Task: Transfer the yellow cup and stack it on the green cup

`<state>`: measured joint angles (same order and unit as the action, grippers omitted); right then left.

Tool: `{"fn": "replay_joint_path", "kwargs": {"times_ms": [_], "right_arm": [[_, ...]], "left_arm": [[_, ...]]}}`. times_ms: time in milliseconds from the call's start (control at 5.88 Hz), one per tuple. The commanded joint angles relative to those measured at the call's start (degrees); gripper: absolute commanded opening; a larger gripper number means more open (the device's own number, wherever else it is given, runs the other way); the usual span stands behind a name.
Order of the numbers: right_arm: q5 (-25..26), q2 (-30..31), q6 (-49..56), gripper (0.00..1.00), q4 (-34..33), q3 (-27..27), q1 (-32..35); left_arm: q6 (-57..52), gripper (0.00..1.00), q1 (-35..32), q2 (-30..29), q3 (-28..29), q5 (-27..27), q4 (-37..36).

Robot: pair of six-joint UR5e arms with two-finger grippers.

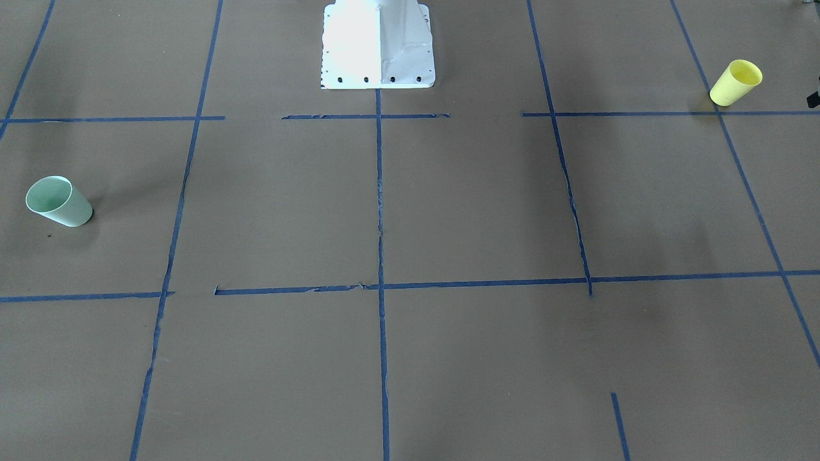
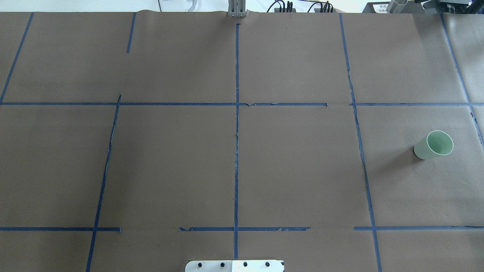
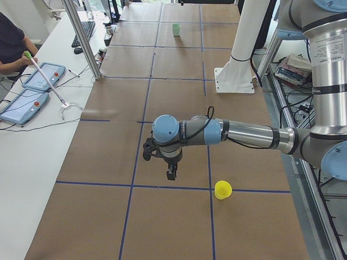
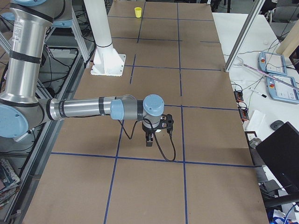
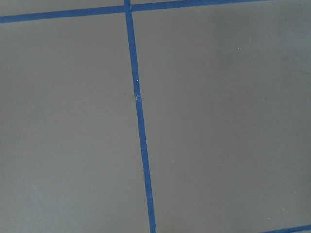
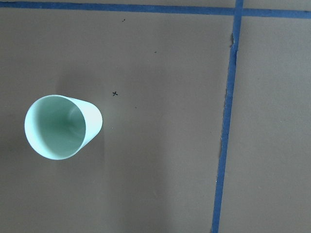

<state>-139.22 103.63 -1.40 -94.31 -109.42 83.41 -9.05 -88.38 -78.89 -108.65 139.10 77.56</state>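
Note:
The yellow cup (image 1: 735, 82) stands upright on the brown table on my left side; it also shows in the exterior left view (image 3: 223, 189) and, far off, in the exterior right view (image 4: 138, 12). The green cup (image 1: 59, 202) stands upright on my right side, also in the overhead view (image 2: 433, 145) and from above in the right wrist view (image 6: 62, 126). My left gripper (image 3: 171, 173) hangs above the table, apart from the yellow cup. My right gripper (image 4: 148, 140) hangs above the table close to the green cup. I cannot tell whether either gripper is open or shut.
The white robot pedestal (image 1: 378, 45) stands at the table's robot-side edge. Blue tape lines (image 2: 237, 132) grid the brown table. A side bench with tablets (image 3: 32, 86) and a seated person (image 3: 11, 43) lies beyond the far edge.

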Motion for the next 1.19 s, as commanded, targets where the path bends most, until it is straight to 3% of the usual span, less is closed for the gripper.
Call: {"fn": "replay_joint_path", "kwargs": {"times_ms": [0,680,850,1020], "right_arm": [[-0.6,0.0,0.0,1.00,0.1,-0.4,0.0],[-0.7,0.2,0.5,1.00,0.2,-1.1,0.0],[-0.6,0.2,0.3,1.00,0.1,-1.4,0.0],[-0.6,0.1,0.2,1.00,0.2,-1.3,-0.3]], "left_arm": [[0.2,1.00,0.0,0.0,-0.3,0.0,0.0],[1.3,1.00,0.4,0.8,-0.9,2.2,0.7],[11.1,1.00,1.3,0.4,-1.1,5.5,2.0],[24.6,1.00,6.0,0.5,-1.1,5.0,7.6]]}}
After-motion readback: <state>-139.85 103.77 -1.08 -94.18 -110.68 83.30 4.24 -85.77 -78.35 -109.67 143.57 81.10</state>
